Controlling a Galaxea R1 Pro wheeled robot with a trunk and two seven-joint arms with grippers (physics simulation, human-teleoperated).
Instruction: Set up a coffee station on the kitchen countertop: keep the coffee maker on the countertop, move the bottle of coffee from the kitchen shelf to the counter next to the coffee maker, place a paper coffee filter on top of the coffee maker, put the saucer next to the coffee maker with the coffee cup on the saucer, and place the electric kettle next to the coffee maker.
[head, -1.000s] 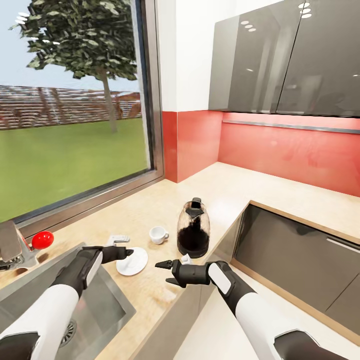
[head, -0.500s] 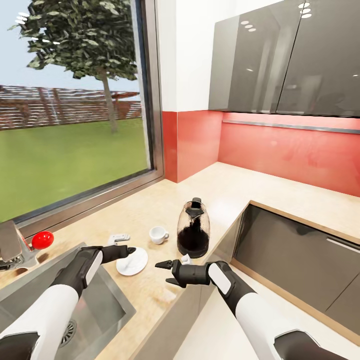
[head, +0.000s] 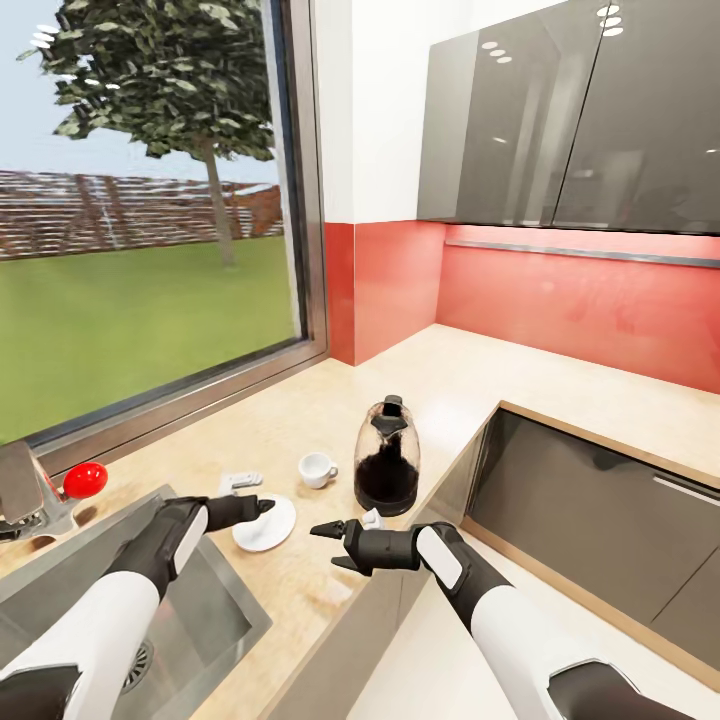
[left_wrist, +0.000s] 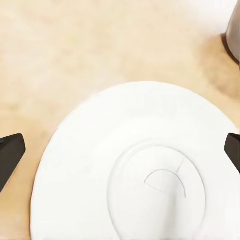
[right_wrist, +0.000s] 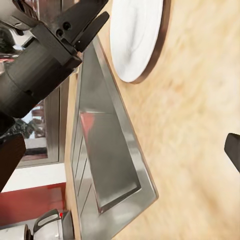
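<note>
I've got the left gripper at the saucer rim, jaws spread wide w/ nothing in them, the plate between the fingertips in the left wrist view, lined up for a grab, I'd say. Right gripper hovers nearby, open and empty. Cup and kettle sit just beyond on the counter; sink edge is close beside the plate.
</note>
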